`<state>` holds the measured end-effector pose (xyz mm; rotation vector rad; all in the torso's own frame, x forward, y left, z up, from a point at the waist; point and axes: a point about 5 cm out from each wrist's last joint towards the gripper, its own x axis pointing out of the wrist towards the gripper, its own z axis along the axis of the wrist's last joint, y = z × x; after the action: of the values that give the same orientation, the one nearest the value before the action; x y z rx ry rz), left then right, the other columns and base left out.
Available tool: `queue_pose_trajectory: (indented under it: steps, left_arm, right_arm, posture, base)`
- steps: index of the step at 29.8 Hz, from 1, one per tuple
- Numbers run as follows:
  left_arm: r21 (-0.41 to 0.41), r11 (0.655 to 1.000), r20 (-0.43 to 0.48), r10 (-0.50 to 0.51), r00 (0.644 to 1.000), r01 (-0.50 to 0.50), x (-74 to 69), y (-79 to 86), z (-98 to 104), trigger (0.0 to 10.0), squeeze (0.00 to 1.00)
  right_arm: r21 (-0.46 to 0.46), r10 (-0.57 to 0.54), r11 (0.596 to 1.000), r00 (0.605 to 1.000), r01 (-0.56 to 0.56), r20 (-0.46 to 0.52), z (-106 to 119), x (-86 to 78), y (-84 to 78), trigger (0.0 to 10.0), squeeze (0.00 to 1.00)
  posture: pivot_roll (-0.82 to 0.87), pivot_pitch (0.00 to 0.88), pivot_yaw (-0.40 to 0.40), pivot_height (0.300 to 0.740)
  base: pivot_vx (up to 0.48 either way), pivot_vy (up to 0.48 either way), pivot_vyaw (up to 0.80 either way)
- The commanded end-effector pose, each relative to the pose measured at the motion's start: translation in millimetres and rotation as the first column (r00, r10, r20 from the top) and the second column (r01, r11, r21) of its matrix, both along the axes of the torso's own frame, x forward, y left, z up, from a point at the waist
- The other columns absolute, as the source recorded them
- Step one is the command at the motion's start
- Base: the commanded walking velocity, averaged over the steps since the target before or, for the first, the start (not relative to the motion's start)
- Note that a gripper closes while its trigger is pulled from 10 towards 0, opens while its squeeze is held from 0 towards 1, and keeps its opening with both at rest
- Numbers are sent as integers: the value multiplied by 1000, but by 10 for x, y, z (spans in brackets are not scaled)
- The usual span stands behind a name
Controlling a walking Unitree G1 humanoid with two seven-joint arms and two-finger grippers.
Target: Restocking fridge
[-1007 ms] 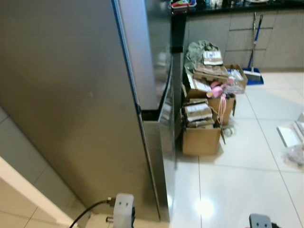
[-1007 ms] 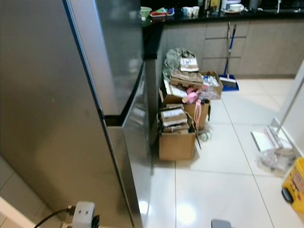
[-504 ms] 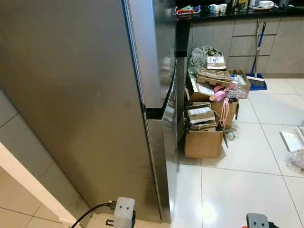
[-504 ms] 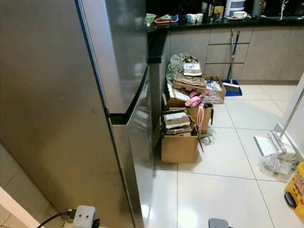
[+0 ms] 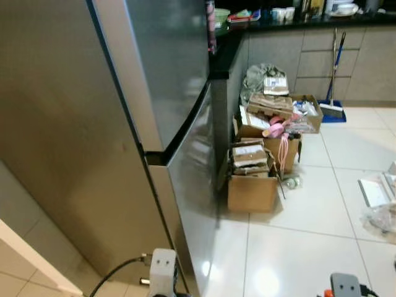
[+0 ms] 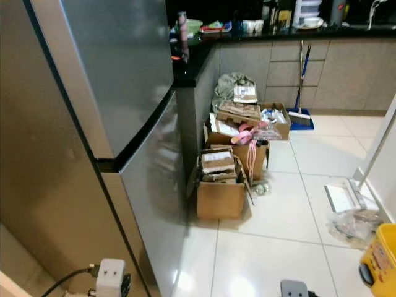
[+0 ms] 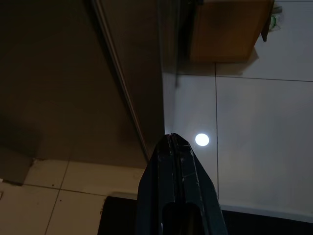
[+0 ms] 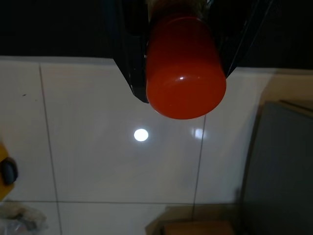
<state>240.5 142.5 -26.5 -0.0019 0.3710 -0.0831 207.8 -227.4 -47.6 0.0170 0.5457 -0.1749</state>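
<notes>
Ahead on my left stood one steel fridge (image 5: 173, 142), both its doors shut, its top cut off from my view. Beside it I counted three cardboard boxes (image 5: 252, 185) stacked with clutter on the tiled floor (image 5: 309, 247). My right gripper (image 8: 178, 58) had its fingers clamped on one red-capped jar (image 8: 185, 73), body hidden. My left gripper (image 7: 177, 142) hung with fingers pressed together, holding nothing.

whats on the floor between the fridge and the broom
Stacked cardboard boxes of clutter sit between the fridge and the broom, seen in both eye views.
</notes>
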Motion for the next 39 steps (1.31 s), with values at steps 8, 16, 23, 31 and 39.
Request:
queue_pose_trajectory:
  steps: [8,16,23,31,39]
  left_arm:
    - [22,999,-14,35,999,-34,-72,132,-44,10000,0]
    - [116,993,89,13,996,-23,-2,231,103,10000,0]
    - [92,988,188,103,977,-122,155,511,358,10000,0]
    - [17,998,205,53,977,-58,337,332,473,10000,0]
    - [0,1000,198,7,980,-7,338,254,493,0,0]
  right_arm:
    - [17,22,1000,1000,-22,-3,-10,19,76,10000,0]
    - [19,41,999,999,-41,0,-2,42,98,10000,0]
    - [11,58,998,998,-59,14,46,107,66,10000,0]
    - [9,80,997,996,-81,44,120,223,76,10000,0]
    - [6,74,997,995,-74,63,158,256,39,10000,0]
  posture:
    - [-55,92,67,740]
    - [-50,102,65,740]
    - [-29,111,39,740]
    - [-28,115,31,740]
    - [-43,120,39,740]
  base:
    - [0,0,0]
    - [0,0,0]
    - [0,0,0]
    - [0,0,0]
    - [0,0,0]
